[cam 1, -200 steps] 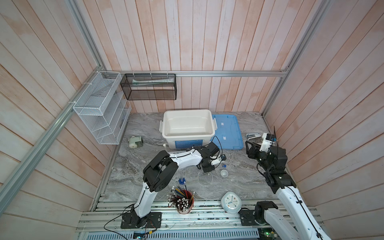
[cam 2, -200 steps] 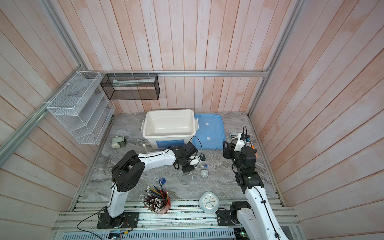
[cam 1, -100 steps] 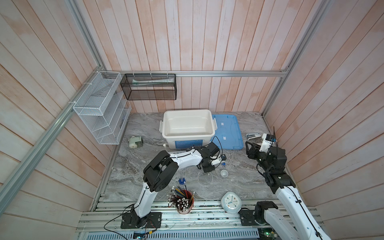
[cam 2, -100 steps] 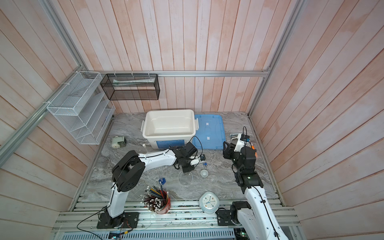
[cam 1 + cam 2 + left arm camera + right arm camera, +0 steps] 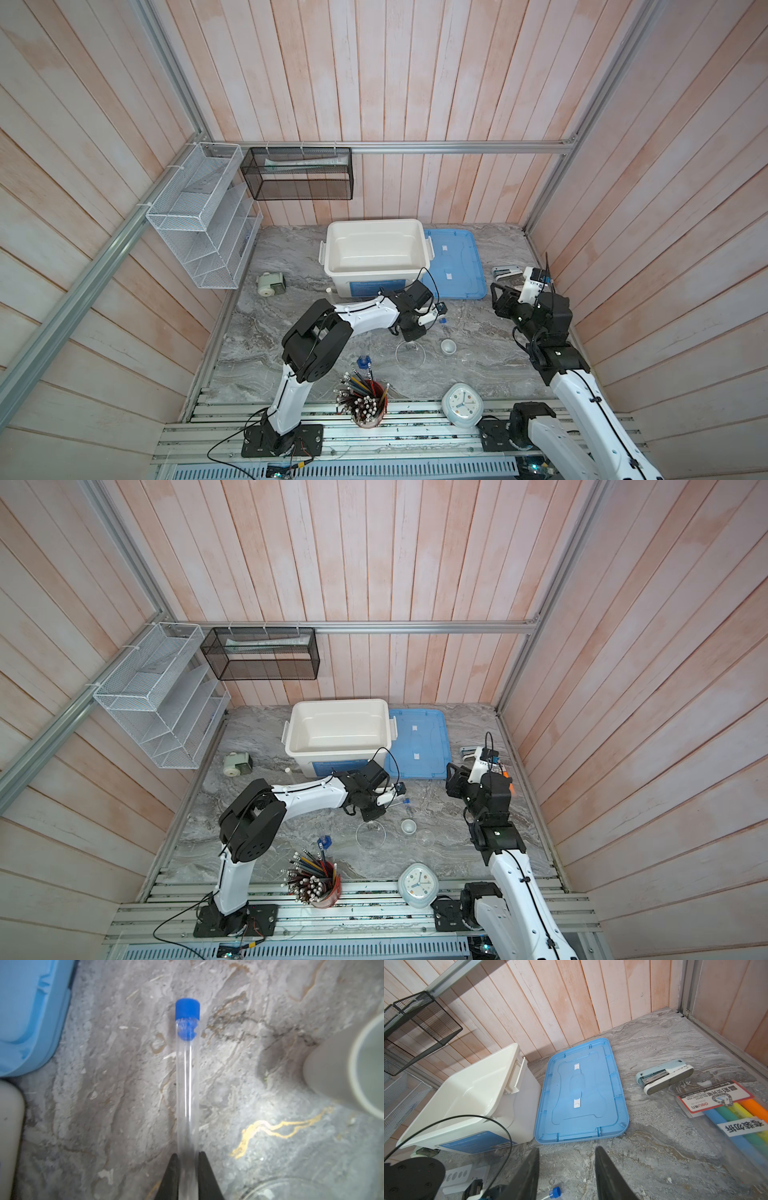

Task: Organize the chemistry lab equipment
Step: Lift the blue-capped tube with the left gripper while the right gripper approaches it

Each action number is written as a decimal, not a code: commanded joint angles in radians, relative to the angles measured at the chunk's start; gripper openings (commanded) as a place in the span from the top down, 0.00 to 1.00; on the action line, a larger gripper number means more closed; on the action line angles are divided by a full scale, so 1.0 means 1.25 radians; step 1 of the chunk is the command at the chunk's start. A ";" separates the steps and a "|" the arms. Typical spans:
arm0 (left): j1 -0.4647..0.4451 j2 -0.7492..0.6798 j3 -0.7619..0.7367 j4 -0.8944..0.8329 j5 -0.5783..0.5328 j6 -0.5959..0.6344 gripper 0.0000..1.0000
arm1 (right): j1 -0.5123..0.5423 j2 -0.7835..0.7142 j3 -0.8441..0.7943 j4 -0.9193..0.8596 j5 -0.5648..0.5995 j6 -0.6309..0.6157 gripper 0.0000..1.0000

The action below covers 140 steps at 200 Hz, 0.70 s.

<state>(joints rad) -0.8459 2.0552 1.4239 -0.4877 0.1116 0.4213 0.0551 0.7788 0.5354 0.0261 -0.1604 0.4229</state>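
Observation:
My left gripper (image 5: 188, 1155) is shut on the lower end of a thin clear tube with a blue cap (image 5: 187, 1084), low over the marble table in front of the white bin. Both top views show its blue cap (image 5: 442, 320) (image 5: 406, 801). Beside it stand a tiny cup (image 5: 448, 345) (image 5: 332, 1064), a flat round dish (image 5: 410, 354) and a small clear piece (image 5: 467, 358). A blue-topped bottle (image 5: 363, 362) stands near the pencils. A white-capped tube (image 5: 329, 293) lies by the bin. The white rack (image 5: 460, 1174) lies near the left arm. My right gripper (image 5: 568, 1149) (image 5: 498, 295) is open and holds nothing.
The open white bin (image 5: 374, 224) stands at the back, its blue lid (image 5: 457, 266) flat beside it. A stapler (image 5: 505, 272) and a highlighter pack (image 5: 716, 1101) lie at the right wall. The red pencil cup (image 5: 365, 403) and white clock (image 5: 461, 405) stand at the front edge.
My left gripper has closed on the blue-capped tube. The left arm has shifted slightly, and the right gripper stays open.

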 commanded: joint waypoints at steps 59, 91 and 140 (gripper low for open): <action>0.068 -0.177 -0.095 0.114 0.118 -0.080 0.88 | -0.014 -0.019 0.036 -0.018 -0.097 -0.002 0.54; 0.092 -0.259 -0.134 0.150 0.197 -0.105 0.88 | -0.014 -0.001 0.042 0.001 -0.245 -0.005 0.53; 0.165 -0.352 -0.140 0.154 0.356 -0.138 0.88 | -0.003 0.014 0.029 0.086 -0.411 0.053 0.48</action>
<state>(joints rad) -0.6811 1.6733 1.2583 -0.3313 0.4122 0.2897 0.0425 0.8024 0.5564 0.0387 -0.5106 0.4442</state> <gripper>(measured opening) 0.152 0.515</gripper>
